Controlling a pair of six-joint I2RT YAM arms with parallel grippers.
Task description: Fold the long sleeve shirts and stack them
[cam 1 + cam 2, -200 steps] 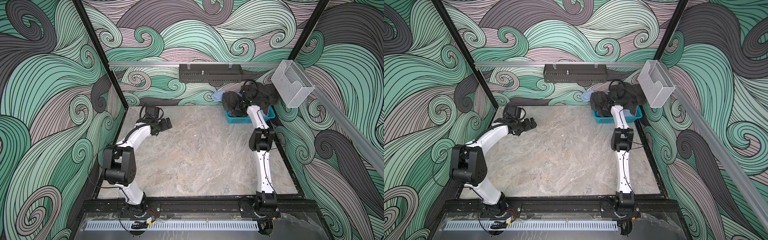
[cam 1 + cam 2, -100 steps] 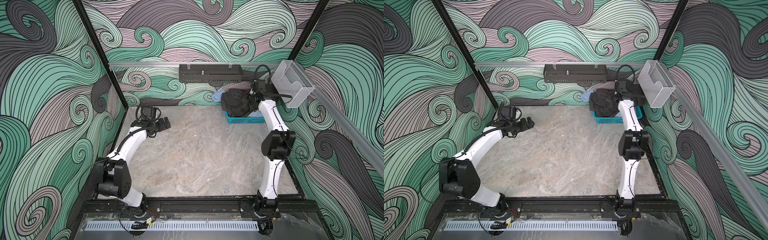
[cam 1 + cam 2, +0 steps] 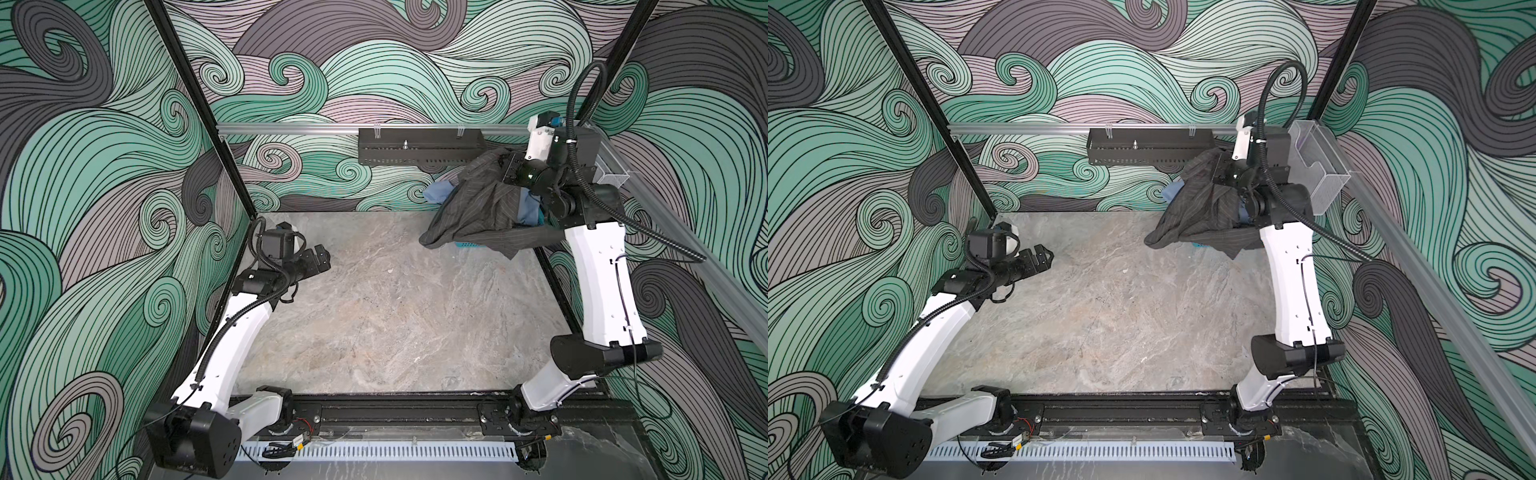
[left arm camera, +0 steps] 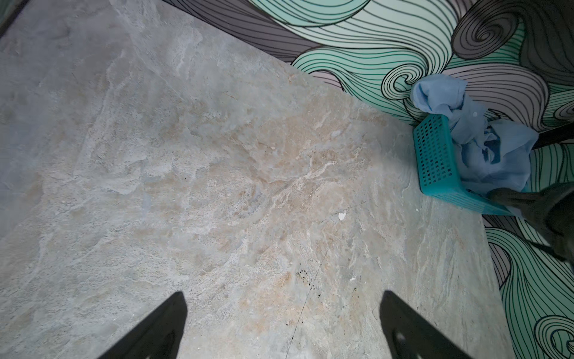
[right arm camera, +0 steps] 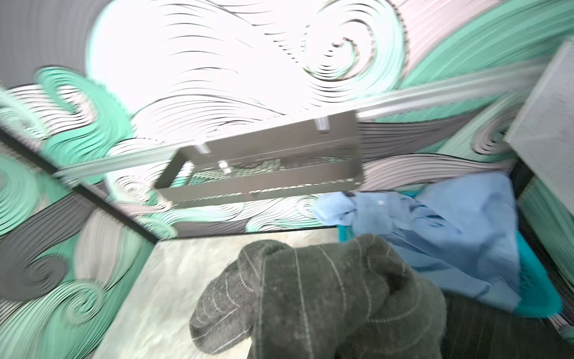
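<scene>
1. In both top views the right end effector is way up in the far right corner, clamped tight on a bunch of the charcoal pinstriped shirt. The shirt hangs off it like a saggy tent and drapes over the front of the teal mesh basket. The light blue shirt pokes out from behind the dark one, right by the back wall. The left end effector hovers over the far left part of the counter, jaws spread wide with nothing in them, well apart from both shirts.

2. In the left wrist view the two black fingers stand wide apart with only bare counter between them. The basket sits at the counter's corner against the wall. The light blue shirt is crumpled inside it and spills over the rim. A dark flap of the pinstriped shirt crosses one corner of the basket.

3. The right wrist view is pretty blurry. A wad of pinstriped cloth sits right in front of the camera and hides the fingers. The light blue shirt lies in the basket just behind it, with a black perforated tray on the wall rail beyond.
</scene>
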